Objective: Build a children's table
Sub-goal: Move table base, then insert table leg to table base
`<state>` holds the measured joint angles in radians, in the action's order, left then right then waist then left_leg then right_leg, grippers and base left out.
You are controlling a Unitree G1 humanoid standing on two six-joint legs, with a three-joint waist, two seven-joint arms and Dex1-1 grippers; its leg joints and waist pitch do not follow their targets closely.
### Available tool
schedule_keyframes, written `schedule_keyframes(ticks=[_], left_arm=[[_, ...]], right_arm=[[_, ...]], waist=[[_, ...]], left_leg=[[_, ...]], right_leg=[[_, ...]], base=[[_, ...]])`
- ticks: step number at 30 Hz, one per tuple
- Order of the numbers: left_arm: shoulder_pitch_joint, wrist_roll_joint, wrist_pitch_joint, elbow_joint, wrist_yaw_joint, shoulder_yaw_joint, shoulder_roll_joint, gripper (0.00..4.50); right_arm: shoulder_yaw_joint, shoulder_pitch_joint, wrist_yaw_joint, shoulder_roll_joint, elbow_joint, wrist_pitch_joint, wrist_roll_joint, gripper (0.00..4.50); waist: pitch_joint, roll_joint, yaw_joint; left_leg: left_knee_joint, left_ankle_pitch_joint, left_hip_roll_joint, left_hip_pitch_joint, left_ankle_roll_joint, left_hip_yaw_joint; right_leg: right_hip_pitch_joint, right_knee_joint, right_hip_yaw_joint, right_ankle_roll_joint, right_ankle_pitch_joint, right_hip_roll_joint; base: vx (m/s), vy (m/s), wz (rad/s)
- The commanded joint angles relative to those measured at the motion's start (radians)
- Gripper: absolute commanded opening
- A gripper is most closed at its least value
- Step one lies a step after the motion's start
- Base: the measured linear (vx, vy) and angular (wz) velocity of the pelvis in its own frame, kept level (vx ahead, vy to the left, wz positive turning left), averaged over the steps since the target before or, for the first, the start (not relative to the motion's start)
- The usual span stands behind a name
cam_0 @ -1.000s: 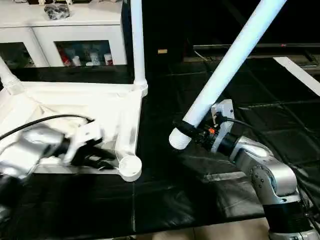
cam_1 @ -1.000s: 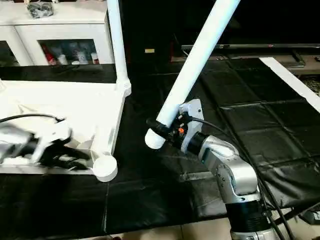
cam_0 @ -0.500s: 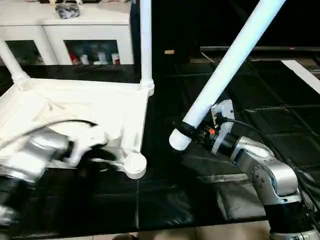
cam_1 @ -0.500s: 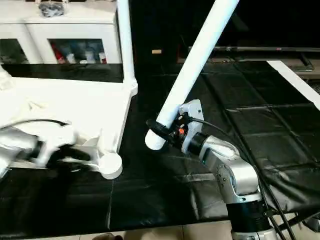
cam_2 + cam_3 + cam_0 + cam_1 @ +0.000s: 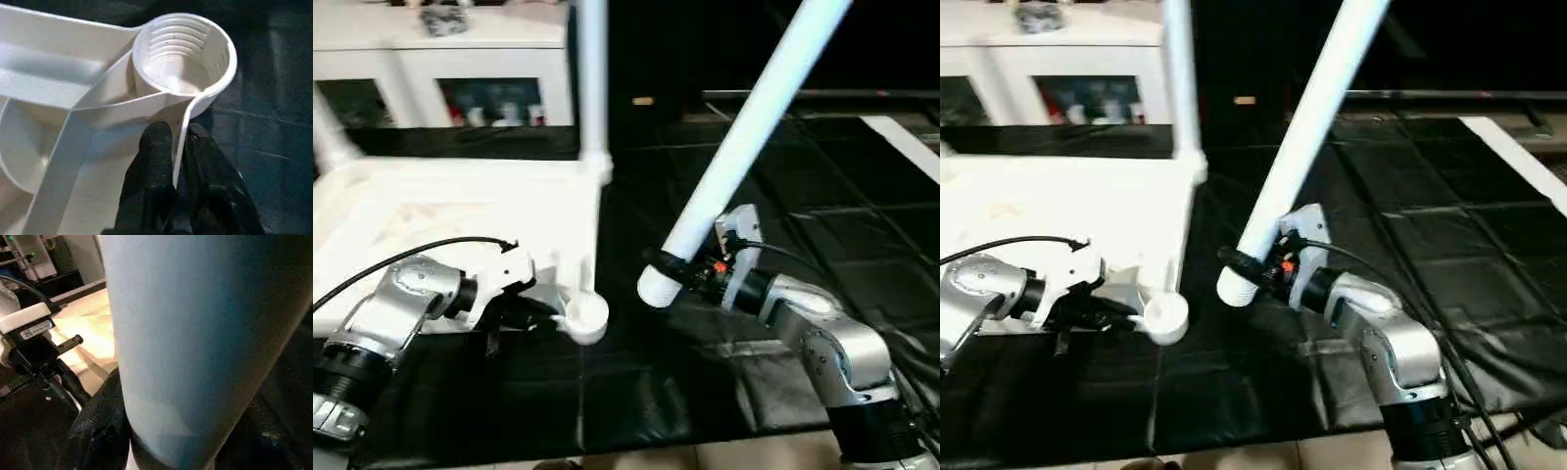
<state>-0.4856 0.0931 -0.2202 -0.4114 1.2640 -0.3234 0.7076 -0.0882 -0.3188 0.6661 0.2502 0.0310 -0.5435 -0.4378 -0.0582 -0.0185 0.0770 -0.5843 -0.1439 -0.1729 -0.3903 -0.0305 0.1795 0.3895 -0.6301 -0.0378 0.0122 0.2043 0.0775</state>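
The children's table top (image 5: 431, 201) lies upside down on black sheeting. Two white legs stand in its far corners, one upright (image 5: 591, 78) and one at the picture's left edge (image 5: 328, 137). The near right corner socket (image 5: 584, 315) is empty and threaded inside (image 5: 181, 54). Just beside that socket, my left gripper (image 5: 533, 311) is shut on the top's thin rim wall, one black finger (image 5: 155, 147) on each side. My right gripper (image 5: 690, 269) is shut on a third leg (image 5: 744, 137) near its lower end. That leg slants up to the right, its end hanging right of the socket.
A white cabinet (image 5: 440, 49) with glass doors stands behind the table top. A white strip (image 5: 901, 137) lies on the sheeting at the far right. Black sheeting (image 5: 636, 392) covers the ground between my arms. My left gripper (image 5: 44, 347) shows in the right wrist view.
My left gripper's fingers have closed onto the rim beside the near corner socket. The camera has shifted. The right arm still holds the slanted leg much as before.
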Motion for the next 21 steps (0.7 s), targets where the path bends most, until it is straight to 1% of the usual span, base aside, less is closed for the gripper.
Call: schedule_keyframes(ticks=[1, 2, 3, 4, 5, 6, 7, 8, 9, 10, 11, 12, 13, 14, 15, 17, 18, 19, 20, 21], left_arm=[[-0.018, -0.046, -0.047, -0.044, -0.072, -0.007, -0.017, 0.16], [-0.018, -0.046, -0.047, -0.044, -0.072, -0.007, -0.017, 0.13], [-0.044, -0.035, -0.081, -0.067, -0.107, 0.007, -0.062, 0.08], [-0.055, -0.028, -0.087, -0.078, -0.118, 0.016, -0.079, 0.04], [-0.068, -0.025, -0.095, -0.090, -0.143, 0.024, -0.103, 0.02], [-0.080, -0.027, -0.100, -0.098, -0.165, 0.027, -0.123, 0.01], [-0.085, -0.028, -0.102, -0.101, -0.173, 0.027, -0.130, 0.00], [-0.087, -0.030, -0.101, -0.103, -0.178, 0.027, -0.133, 0.00], [-0.101, -0.042, -0.101, -0.113, -0.204, 0.023, -0.152, 0.00], [-0.108, -0.047, -0.100, -0.115, -0.212, 0.017, -0.165, 0.00], [-0.116, -0.064, -0.098, -0.113, -0.214, -0.005, -0.191, 0.00], [-0.116, -0.074, -0.098, -0.109, -0.206, -0.018, -0.203, 0.00], [-0.112, -0.076, -0.100, -0.105, -0.201, -0.024, -0.209, 0.00], [-0.109, -0.078, -0.102, -0.101, -0.196, -0.028, -0.211, 0.00], [-0.099, -0.075, -0.103, -0.092, -0.180, -0.037, -0.214, 0.00], [-0.095, -0.073, -0.104, -0.087, -0.172, -0.042, -0.215, 0.00], [-0.089, -0.071, -0.103, -0.081, -0.165, -0.048, -0.218, 0.00], [-0.081, -0.074, -0.093, -0.076, -0.168, -0.054, -0.220, 0.00], [-0.080, -0.074, -0.092, -0.076, -0.168, -0.054, -0.220, 0.00], [-0.080, -0.074, -0.092, -0.076, -0.168, -0.054, -0.220, 0.00]], right_arm=[[0.003, -0.036, 0.017, 0.000, -0.023, 0.015, 0.010, 1.89], [0.003, -0.036, 0.017, 0.000, -0.023, 0.015, 0.010, 1.89], [0.002, -0.061, 0.013, -0.008, -0.051, 0.028, 0.017, 1.89], [0.002, -0.072, 0.009, -0.014, -0.062, 0.032, 0.019, 1.89], [0.003, -0.082, 0.007, -0.017, -0.074, 0.040, 0.022, 1.89], [0.002, -0.092, 0.003, -0.020, -0.084, 0.043, 0.025, 1.89], [0.002, -0.096, 0.001, -0.022, -0.088, 0.045, 0.026, 1.89], [0.002, -0.098, 0.001, -0.022, -0.090, 0.045, 0.026, 1.89], [0.002, -0.109, -0.001, -0.026, -0.098, 0.047, 0.028, 1.89], [0.000, -0.115, 0.004, -0.026, -0.105, 0.050, 0.028, 1.89], [-0.012, -0.129, 0.020, -0.025, -0.129, 0.063, 0.038, 1.89], [-0.023, -0.136, 0.032, -0.025, -0.149, 0.076, 0.050, 1.89], [-0.030, -0.138, 0.036, -0.025, -0.157, 0.083, 0.058, 1.89], [-0.035, -0.141, 0.036, -0.027, -0.163, 0.087, 0.065, 1.89], [-0.038, -0.143, 0.035, -0.030, -0.165, 0.089, 0.069, 1.89], [-0.040, -0.145, 0.035, -0.033, -0.167, 0.091, 0.070, 1.89], [-0.044, -0.149, 0.034, -0.035, -0.173, 0.098, 0.077, 1.89], [-0.052, -0.155, 0.033, -0.040, -0.185, 0.111, 0.088, 1.89], [-0.053, -0.156, 0.033, -0.040, -0.187, 0.113, 0.090, 1.89], [-0.053, -0.156, 0.033, -0.040, -0.187, 0.113, 0.090, 1.89]], waist=[[0.061, -0.016, 0.003], [0.062, -0.016, 0.003], [0.062, -0.018, 0.000], [0.063, -0.020, 0.002], [0.064, -0.018, 0.003], [0.065, -0.014, 0.002], [0.067, -0.015, 0.003], [0.068, -0.015, 0.004], [0.069, -0.009, 0.004], [0.070, -0.011, 0.006], [0.071, -0.002, 0.007], [0.072, 0.004, 0.007], [0.068, 0.000, 0.011], [0.069, 0.000, 0.014], [0.070, -0.003, 0.018], [0.070, -0.003, 0.017], [0.070, 0.002, 0.017], [0.070, 0.012, 0.018], [0.070, 0.007, 0.020], [0.069, 0.003, 0.019]], left_leg=[[0.083, -0.456, -0.046, 0.034, -0.105, -0.031], [0.082, -0.457, -0.047, 0.036, -0.104, -0.031], [0.081, -0.449, -0.045, 0.034, -0.105, -0.029], [0.080, -0.446, -0.046, 0.035, -0.107, -0.031], [0.078, -0.444, -0.046, 0.038, -0.103, -0.029], [0.079, -0.420, -0.046, 0.031, -0.097, -0.029], [0.076, -0.407, -0.046, 0.034, -0.092, -0.027], [0.076, -0.394, -0.047, 0.032, -0.089, -0.028], [0.075, -0.363, -0.046, 0.027, -0.077, -0.026], [0.074, -0.355, -0.045, 0.030, -0.074, -0.024], [0.072, -0.324, -0.044, 0.024, -0.062, -0.024], [0.072, -0.316, -0.045, 0.025, -0.057, -0.022], [0.071, -0.306, -0.046, 0.024, -0.050, -0.020], [0.070, -0.307, -0.047, 0.026, -0.049, -0.019], [0.071, -0.312, -0.048, 0.028, -0.050, -0.021], [0.074, -0.322, -0.049, 0.028, -0.054, -0.022], [0.075, -0.325, -0.049, 0.028, -0.054, -0.021], [0.075, -0.315, -0.050, 0.027, -0.049, -0.020], [0.074, -0.312, -0.050, 0.026, -0.050, -0.021], [0.075, -0.322, -0.049, 0.028, -0.051, -0.020]], right_leg=[[-0.016, 0.091, 0.040, -0.178, 0.355, 0.070], [-0.015, 0.092, 0.040, -0.181, 0.359, 0.071], [-0.016, 0.090, 0.040, -0.189, 0.345, 0.070], [-0.017, 0.089, 0.039, -0.195, 0.340, 0.071], [-0.015, 0.090, 0.040, -0.201, 0.329, 0.070], [-0.021, 0.087, 0.039, -0.205, 0.301, 0.069], [-0.020, 0.085, 0.039, -0.209, 0.281, 0.068], [-0.023, 0.084, 0.039, -0.211, 0.264, 0.069], [-0.027, 0.082, 0.038, -0.213, 0.235, 0.066], [-0.025, 0.083, 0.038, -0.214, 0.224, 0.065], [-0.030, 0.078, 0.038, -0.218, 0.201, 0.066], [-0.030, 0.081, 0.038, -0.219, 0.198, 0.067], [-0.027, 0.084, 0.038, -0.219, 0.214, 0.069], [-0.027, 0.085, 0.039, -0.218, 0.222, 0.070], [-0.025, 0.084, 0.038, -0.214, 0.226, 0.068], [-0.025, 0.082, 0.037, -0.212, 0.217, 0.066], [-0.025, 0.082, 0.037, -0.212, 0.212, 0.066], [-0.026, 0.082, 0.037, -0.211, 0.206, 0.066], [-0.025, 0.079, 0.037, -0.212, 0.208, 0.069], [-0.023, 0.083, 0.037, -0.209, 0.225, 0.069]], base=[[0.000, 0.000, 0.00], [0.000, 0.000, 0.00], [0.000, 0.000, 0.00], [0.000, 0.000, 0.00], [0.000, 0.000, 0.00], [0.000, 0.000, 0.00], [0.000, 0.000, 0.00], [0.000, 0.000, 0.00], [0.000, 0.000, 0.00], [0.000, 0.000, 0.00], [0.000, 0.000, 0.00], [0.000, 0.000, 0.00], [0.000, 0.000, 0.00], [0.000, 0.000, 0.00], [0.000, 0.000, 0.00], [0.000, 0.000, 0.00], [0.000, 0.000, 0.00], [0.000, 0.000, 0.00], [0.000, 0.000, 0.00], [0.000, 0.000, 0.00]])
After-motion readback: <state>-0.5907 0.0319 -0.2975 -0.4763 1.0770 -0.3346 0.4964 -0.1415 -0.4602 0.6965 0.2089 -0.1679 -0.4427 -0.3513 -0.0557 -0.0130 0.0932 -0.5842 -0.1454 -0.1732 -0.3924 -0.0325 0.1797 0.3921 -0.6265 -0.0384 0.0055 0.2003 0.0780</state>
